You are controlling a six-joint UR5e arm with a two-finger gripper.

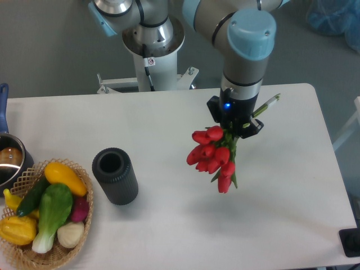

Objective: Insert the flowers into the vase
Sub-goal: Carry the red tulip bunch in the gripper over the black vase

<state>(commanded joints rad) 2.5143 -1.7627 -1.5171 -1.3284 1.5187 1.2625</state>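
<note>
Holding flowers (215,156) aloft, end effector (235,128) was clamped on stems, buds drooping, well right of vase (115,176). Vase stood upright on counter (169,118), mouth empty. Pickup done; carry and insertion remained.

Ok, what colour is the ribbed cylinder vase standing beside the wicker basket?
Dark grey, almost black, ribbed cylinder vase; it shows best in the fixed camera view.

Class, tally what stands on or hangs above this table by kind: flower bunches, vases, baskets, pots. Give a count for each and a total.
Flower bunches: 1, the flowers, held by the gripper
Vases: 1, the vase
Baskets: 1, the wicker basket of toy vegetables
Pots: 1, the metal pot
Total: 4
</note>
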